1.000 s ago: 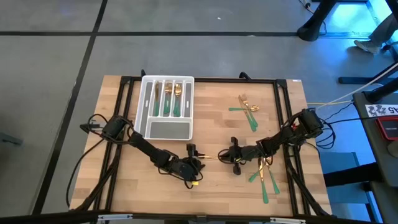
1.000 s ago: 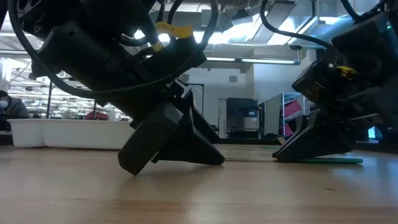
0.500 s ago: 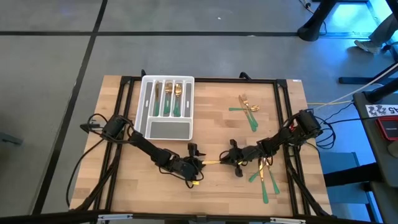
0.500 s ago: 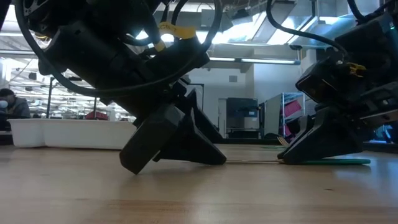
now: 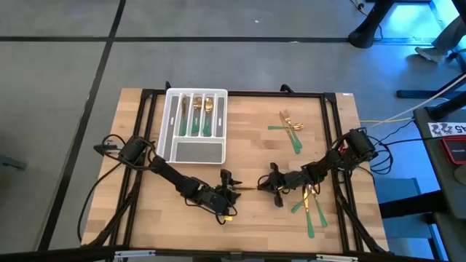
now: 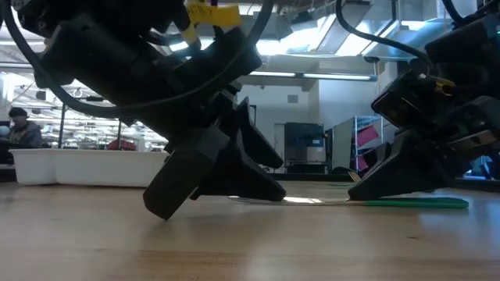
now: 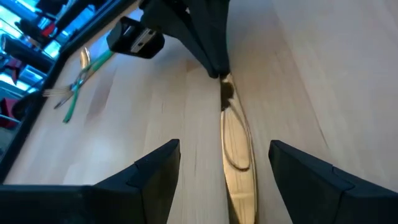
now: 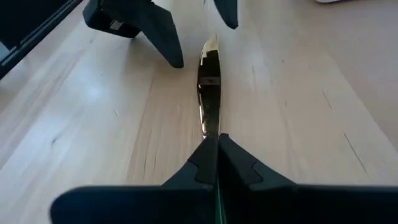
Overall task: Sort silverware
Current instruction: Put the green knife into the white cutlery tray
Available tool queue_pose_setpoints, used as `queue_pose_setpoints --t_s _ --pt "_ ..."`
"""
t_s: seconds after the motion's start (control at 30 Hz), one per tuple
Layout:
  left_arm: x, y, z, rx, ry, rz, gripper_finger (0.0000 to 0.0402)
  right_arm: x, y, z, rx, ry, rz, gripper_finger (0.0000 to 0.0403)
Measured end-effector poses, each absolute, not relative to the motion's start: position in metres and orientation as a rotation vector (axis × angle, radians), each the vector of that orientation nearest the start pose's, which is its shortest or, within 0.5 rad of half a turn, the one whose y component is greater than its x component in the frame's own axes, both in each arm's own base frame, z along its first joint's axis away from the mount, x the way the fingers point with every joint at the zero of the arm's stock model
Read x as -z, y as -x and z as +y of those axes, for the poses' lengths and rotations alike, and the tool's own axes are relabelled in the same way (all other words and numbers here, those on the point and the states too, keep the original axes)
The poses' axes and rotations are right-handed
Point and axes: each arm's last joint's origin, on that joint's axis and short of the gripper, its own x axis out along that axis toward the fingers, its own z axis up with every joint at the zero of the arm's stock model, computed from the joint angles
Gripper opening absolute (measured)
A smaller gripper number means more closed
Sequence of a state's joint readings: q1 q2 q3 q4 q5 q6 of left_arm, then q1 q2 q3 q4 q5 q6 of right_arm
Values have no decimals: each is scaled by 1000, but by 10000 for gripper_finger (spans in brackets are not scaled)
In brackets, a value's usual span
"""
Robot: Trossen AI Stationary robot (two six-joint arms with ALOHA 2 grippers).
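Note:
A piece of silverware with a long gold blade (image 8: 209, 74) and a slim green handle (image 6: 422, 203) lies low and level between my two grippers, at the middle of the table's near half. My right gripper (image 5: 263, 187) is shut on it. My left gripper (image 7: 225, 177) is open; its fingers stand on either side of the blade's free end (image 7: 238, 149) without touching it. More silverware lies in the white tray (image 5: 175, 149) at the far left. My right gripper pinches the piece between its two fingers where the gold blade meets the green handle (image 8: 213, 134). It comes slanting down from the table's right and lies along the piece. The handle runs back under the gripper (image 6: 437, 203). The blade points at my left gripper, level at table height.
Loose gold-and-green pieces lie at the far right (image 5: 291, 127) and in a heap at the near right (image 5: 312, 207), under my right arm. Black frame bars edge the wooden top. A person (image 6: 23, 133) shows in the room beyond the table.
My left gripper has rolled a little about its own line and edged toward the blade, still open. The blade's free end now shows bright between the two grippers in the low view. My right gripper has tipped slightly and keeps its hold.

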State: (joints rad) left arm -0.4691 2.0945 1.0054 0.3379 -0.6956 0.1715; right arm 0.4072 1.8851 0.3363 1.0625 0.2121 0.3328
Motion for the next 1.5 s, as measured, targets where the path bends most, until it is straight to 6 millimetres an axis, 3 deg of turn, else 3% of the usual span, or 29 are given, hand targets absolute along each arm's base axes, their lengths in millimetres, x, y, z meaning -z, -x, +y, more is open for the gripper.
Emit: queue_pose_setpoints --t_s 0.13,0.33,0.57,0.7,0.8,0.93,1.13,1.3,1.5 --pt "-81 -351 -157 -160 -587 653 237 -69 -235 95 -114 -179 455 2" --pt "-81 -351 -156 -169 -566 657 237 -70 -236 94 -95 -157 439 32" --pt "-80 -351 -155 -184 -527 658 237 -75 -238 103 -204 -48 391 113" --pt "-80 -351 -155 -186 -522 657 237 -68 -243 108 -129 8 509 159" --pt "-80 -351 -155 -191 -509 655 237 -66 -250 111 -76 7 606 169" --pt "-81 -352 -154 -199 -477 644 237 -64 -254 112 -31 -4 710 134" --pt "-85 -354 -161 -158 -556 594 237 -60 -248 109 -32 -56 708 20" --pt "-87 -355 -165 -117 -575 565 237 -58 -237 104 -62 -113 654 32" --pt "-87 -356 -165 -93 -587 570 237 -58 -229 101 -83 -133 589 19"
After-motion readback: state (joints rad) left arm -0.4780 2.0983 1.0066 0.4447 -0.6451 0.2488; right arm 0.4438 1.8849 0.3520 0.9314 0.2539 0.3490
